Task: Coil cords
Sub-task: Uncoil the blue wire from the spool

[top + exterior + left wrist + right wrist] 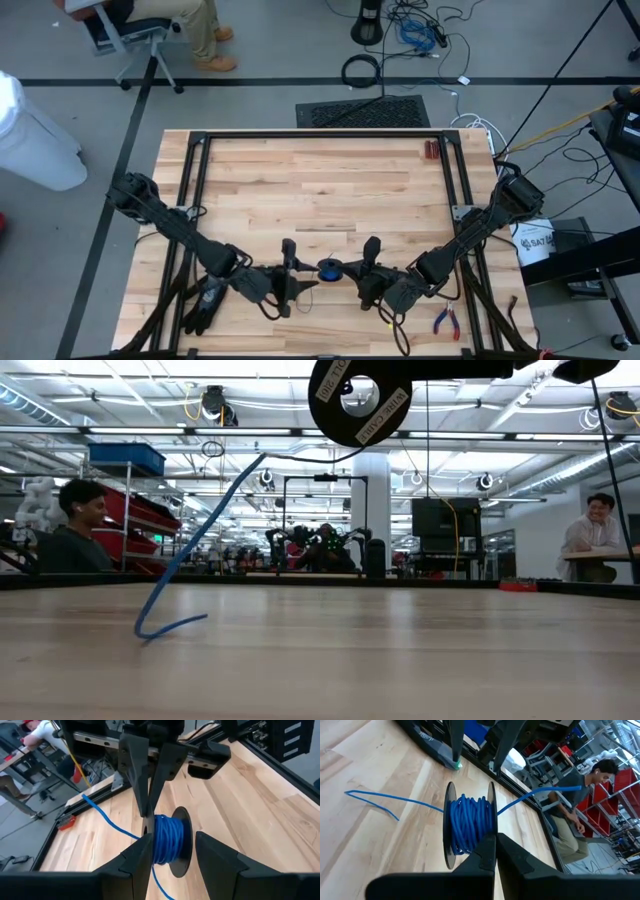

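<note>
Grippers meet over the near middle of the table (320, 190), a small black spool (469, 826) of blue wire (470, 822) raised between them; the right gripper (495, 851) has its fingers pressed together on the spool's flange edge, holding it clear of the wood, while the left gripper (172, 852) stands with its fingers apart, one on either side of the spool, the left-hand finger (135, 865) close against the wound wire and the other a little off the flange. In the high view the spool shows as a blue dot between the two arms; from table height it hangs at the top of the frame, and a loose tail (190, 565) of the wire slopes down from it to the tabletop, where its end lies bent on the boards. A black glove (203, 303) lies by the left arm near the front edge; pliers (446, 322) lie by the right arm. Two people (72, 525) sit in the room beyond the table.
</note>
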Tool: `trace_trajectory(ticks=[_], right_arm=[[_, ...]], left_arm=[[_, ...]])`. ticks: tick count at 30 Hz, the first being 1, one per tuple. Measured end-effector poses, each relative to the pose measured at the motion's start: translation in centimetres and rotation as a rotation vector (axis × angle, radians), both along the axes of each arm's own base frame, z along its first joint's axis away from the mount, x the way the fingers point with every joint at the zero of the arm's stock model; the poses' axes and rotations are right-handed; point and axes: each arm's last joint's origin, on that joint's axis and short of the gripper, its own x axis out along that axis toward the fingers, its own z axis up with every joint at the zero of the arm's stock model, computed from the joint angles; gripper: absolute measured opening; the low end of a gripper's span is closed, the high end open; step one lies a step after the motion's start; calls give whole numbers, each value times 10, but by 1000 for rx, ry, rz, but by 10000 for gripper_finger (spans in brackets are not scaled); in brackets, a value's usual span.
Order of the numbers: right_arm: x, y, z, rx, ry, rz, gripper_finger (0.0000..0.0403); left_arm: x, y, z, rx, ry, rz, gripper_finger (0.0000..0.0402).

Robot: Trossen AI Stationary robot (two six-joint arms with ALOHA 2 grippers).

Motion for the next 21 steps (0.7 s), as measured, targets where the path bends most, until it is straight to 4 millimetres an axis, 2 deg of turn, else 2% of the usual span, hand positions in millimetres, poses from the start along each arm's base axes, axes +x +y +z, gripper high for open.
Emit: trace_trajectory(ticks=[10,21], right_arm=[[0,1,0,17,0,21,0],[1,1,0,32,-3,17,0]], left_arm=[[8,18,-8,-75,48,105,157],[10,19,-7,-82,38,107,157]])
